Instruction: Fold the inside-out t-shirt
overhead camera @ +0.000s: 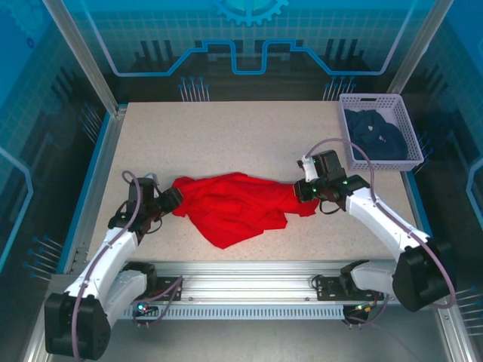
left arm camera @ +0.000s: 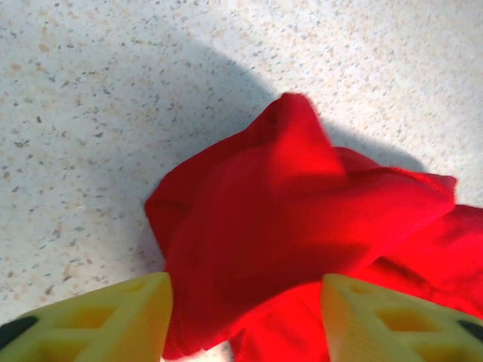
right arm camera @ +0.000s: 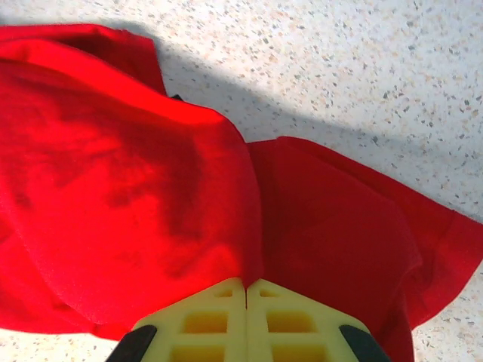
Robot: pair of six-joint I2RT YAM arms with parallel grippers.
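**Red tee bunched mid-table, no fold made yet**

The bright red soft cloth t-shirt [overhead camera: 234,207] lies in a rumpled heap on the pale speckled stone-look table [overhead camera: 226,128]. It sits twd the near edge, roughly centred btwn the two arms and strung out left-to-right from one gripper to the other. Only plain red cloth shows; no print or lettering is visible from above or from either wrist cam. I can't tell sleeves, collar or hem apart in the bunch.

The left gripper [overhead camera: 172,200] is at the shirt's left end. In the wrist view its yellow fingers [left arm camera: 124,320] stand apart w/ a peaked corner of the shirt [left arm camera: 302,226] in the gap. The cloth looks loose, not squeezed.

The right gripper [overhead camera: 306,188] is at the shirt's right end. Its fingers [right arm camera: 215,317] are pressed together, and the red cloth [right arm camera: 151,188] draws into a crease right at the tips, so it reads as pinched on a bit of fabric.

Progress looks early. Nothing is spread flat, no edges are lined up and there is no clean crease. Left to do, as I judge it:
- open the shirt out flat
- fold the sides in
- fold it over lengthwise

The lavender plastic mesh basket [overhead camera: 377,96] at the far right corner holds a dark navy garment [overhead camera: 376,134], well apart from the shirt.
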